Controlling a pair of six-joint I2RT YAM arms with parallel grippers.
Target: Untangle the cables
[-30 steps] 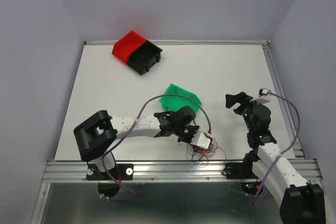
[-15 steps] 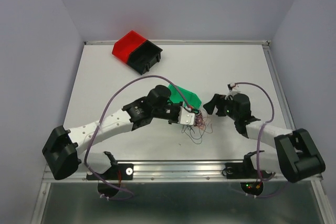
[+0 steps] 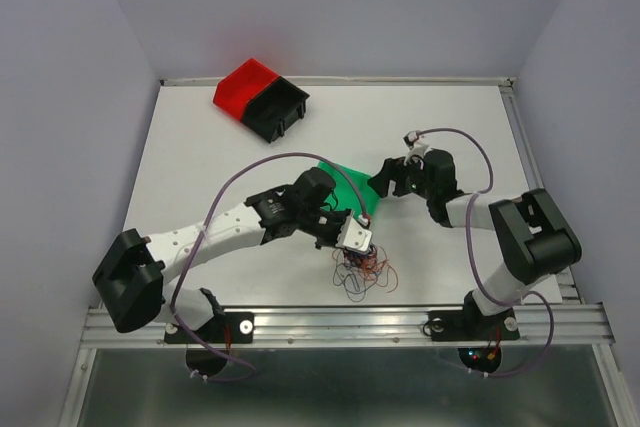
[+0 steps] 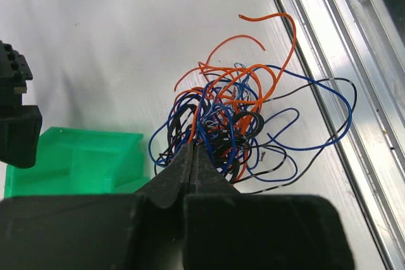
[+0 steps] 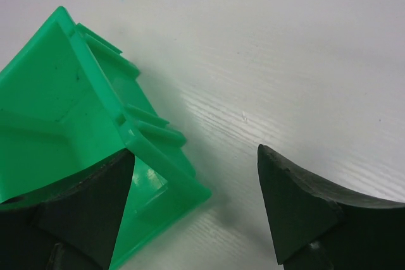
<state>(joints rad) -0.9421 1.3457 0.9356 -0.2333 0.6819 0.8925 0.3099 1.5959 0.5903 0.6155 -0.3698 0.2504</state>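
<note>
The cables [image 4: 243, 115] are a tangle of thin orange, blue and black wires hanging from my left gripper over the white table, near its front rail. My left gripper [image 4: 193, 150] is shut with its tips in the near edge of the tangle, pinching a few strands. In the top view the left gripper [image 3: 358, 250] sits just above the cables [image 3: 364, 272]. My right gripper [image 5: 196, 156] is open and low over the table. One corner of the green bin [image 5: 63, 112] lies between its fingers [image 5: 304, 213]. From above, the right gripper [image 3: 380, 181] is at the bin's right edge.
The green bin [image 3: 343, 185] lies mid-table, partly under the left arm. A red and black bin [image 3: 260, 97] stands at the back left. The aluminium front rail [image 4: 354, 74] runs close beside the tangle. Walls enclose the table [image 3: 450, 127] on three sides.
The left gripper carried the tangle from the front edge towards mid-table, then slightly back. The right arm swung in from the right to the green bin, its jaws narrowing a little.
</note>
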